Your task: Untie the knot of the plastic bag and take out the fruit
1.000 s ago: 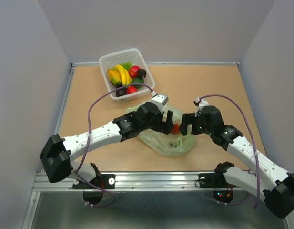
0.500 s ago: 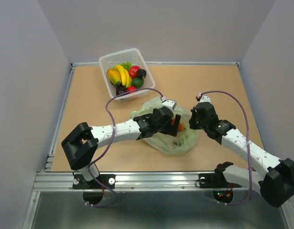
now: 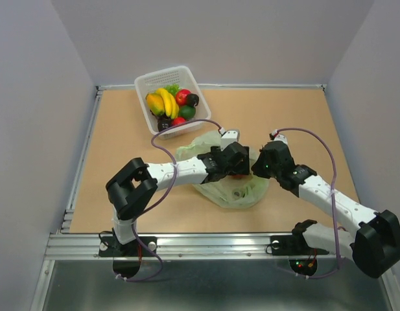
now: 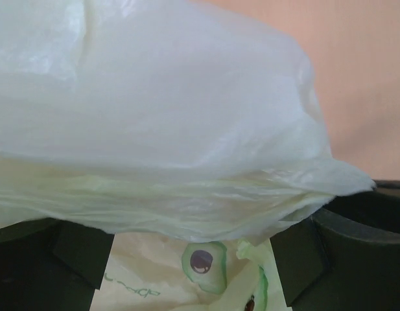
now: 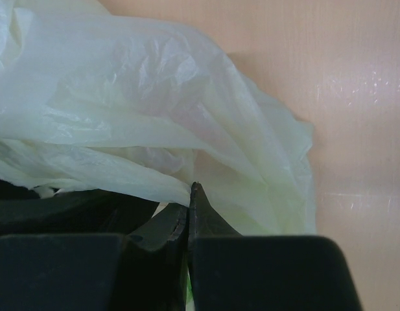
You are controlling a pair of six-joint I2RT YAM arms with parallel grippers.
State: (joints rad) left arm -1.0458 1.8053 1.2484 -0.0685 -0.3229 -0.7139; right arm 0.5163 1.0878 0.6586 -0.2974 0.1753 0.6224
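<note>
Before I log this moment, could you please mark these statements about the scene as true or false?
1. The left gripper is open, with the film of the plastic bag between its fingers. True.
2. The right gripper is wide open above bare table. False: its jaws are shut, with the tips at a fold of the plastic bag.
3. The white basket holds a banana among other fruit. True.
4. The plastic bag lies inside the white basket. False: it lies on the table, apart from the basket and nearer the arms' bases.
</note>
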